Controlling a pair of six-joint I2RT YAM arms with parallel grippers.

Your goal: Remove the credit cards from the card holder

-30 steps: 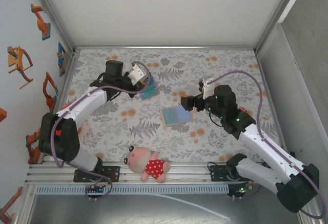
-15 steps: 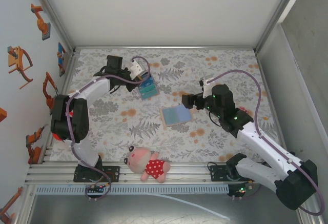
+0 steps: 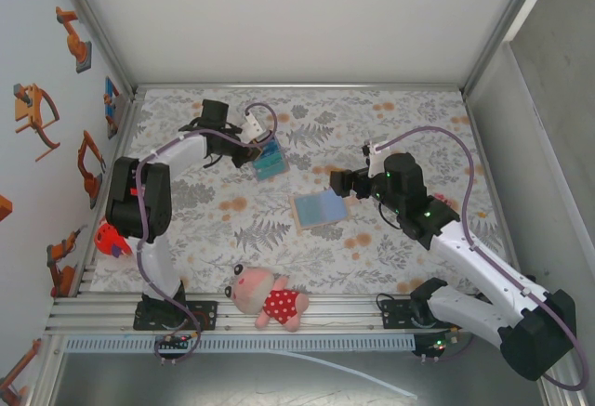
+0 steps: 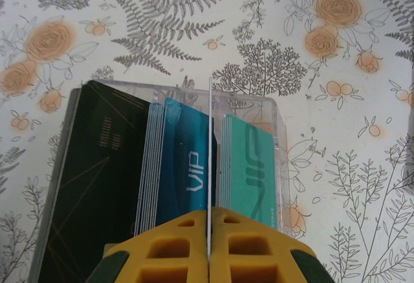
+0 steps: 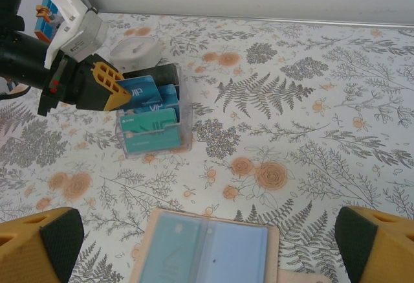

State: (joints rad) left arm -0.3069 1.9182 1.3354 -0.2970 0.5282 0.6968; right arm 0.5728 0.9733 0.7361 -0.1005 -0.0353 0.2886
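Note:
The card holder (image 3: 321, 209) lies open on the floral table, tan rim with blue-grey inner faces, and a teal card (image 5: 171, 247) shows in its left pocket. My right gripper (image 3: 337, 183) hovers well above it, open and holding nothing, with the holder (image 5: 259, 254) low between its fingers. My left gripper (image 3: 253, 150) is shut on a credit card (image 4: 210, 134) seen edge-on. It holds the card over a clear box (image 4: 275, 160) of blue, teal and black cards. From the right wrist view, the left gripper's yellow fingers (image 5: 107, 87) hold the card above the box (image 5: 186, 118).
A pink plush toy (image 3: 268, 299) in a red dress lies by the near rail. A white round object (image 5: 136, 51) sits behind the clear box. The enclosure walls close in at the left, back and right. Open tabletop lies right of the holder.
My left arm has moved away from the left wall and its gripper has shifted a little right over the clear box. The right arm and the card holder stay put.

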